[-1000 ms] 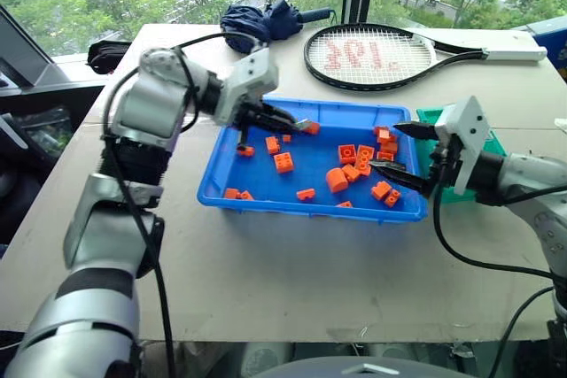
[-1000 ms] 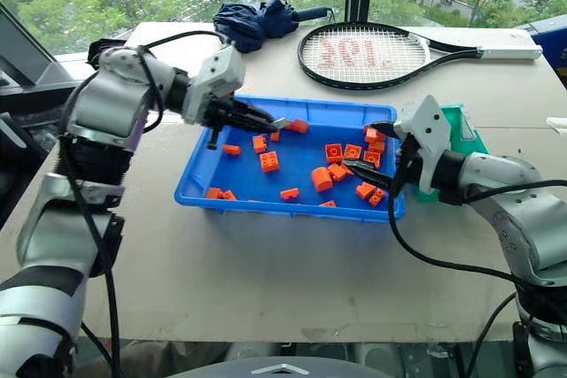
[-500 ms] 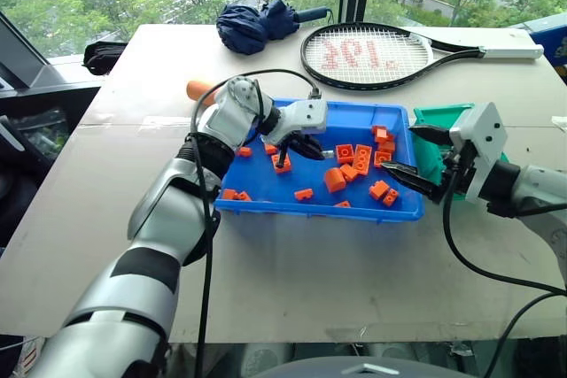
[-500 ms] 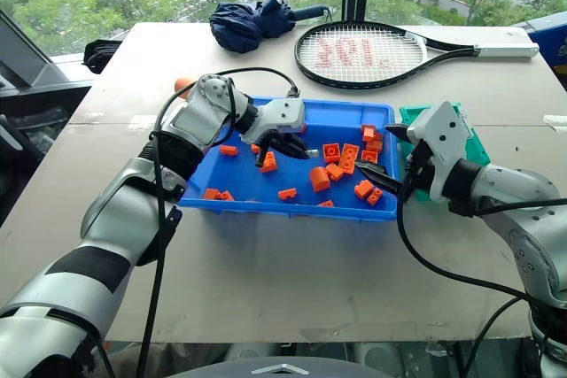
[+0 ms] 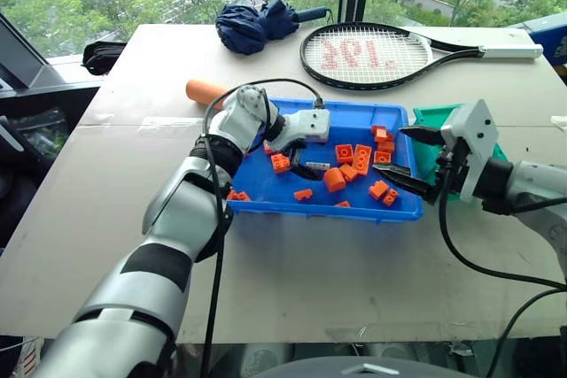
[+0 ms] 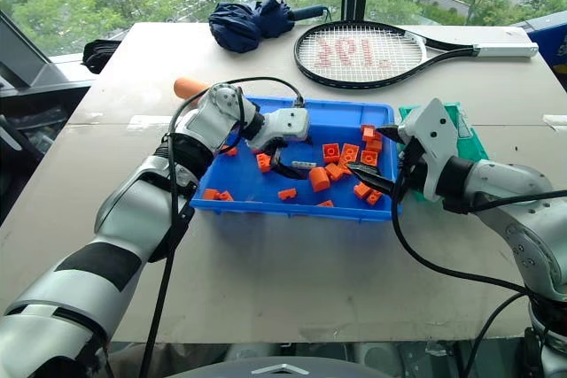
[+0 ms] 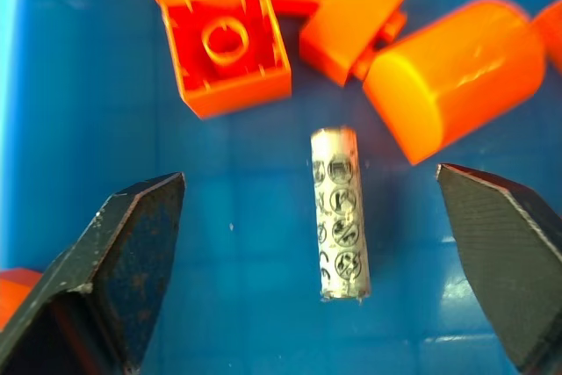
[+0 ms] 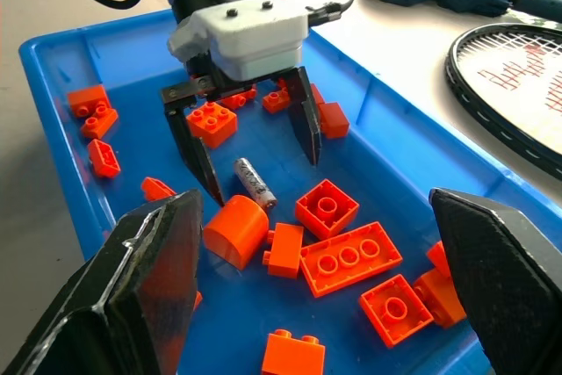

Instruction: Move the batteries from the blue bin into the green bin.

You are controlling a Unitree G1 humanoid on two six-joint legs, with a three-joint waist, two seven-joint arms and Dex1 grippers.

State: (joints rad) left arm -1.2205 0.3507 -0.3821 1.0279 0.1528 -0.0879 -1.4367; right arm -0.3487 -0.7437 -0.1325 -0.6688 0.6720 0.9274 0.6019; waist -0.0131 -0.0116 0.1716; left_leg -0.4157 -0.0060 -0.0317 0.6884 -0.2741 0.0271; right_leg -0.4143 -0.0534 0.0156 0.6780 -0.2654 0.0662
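Your left gripper (image 8: 250,142) hangs inside the blue bin (image 5: 363,118) with its jaws spread wide and holding nothing. One battery (image 7: 339,212) lies flat on the bin floor between the two jaws, touching neither, with its length running roughly along them. A big orange cylinder (image 7: 452,72) and orange bricks (image 7: 230,54) lie just beyond it. Your right gripper (image 5: 415,164) waits wide open and empty over the bin's end nearest the green bin (image 5: 430,118), toward the table's right edge.
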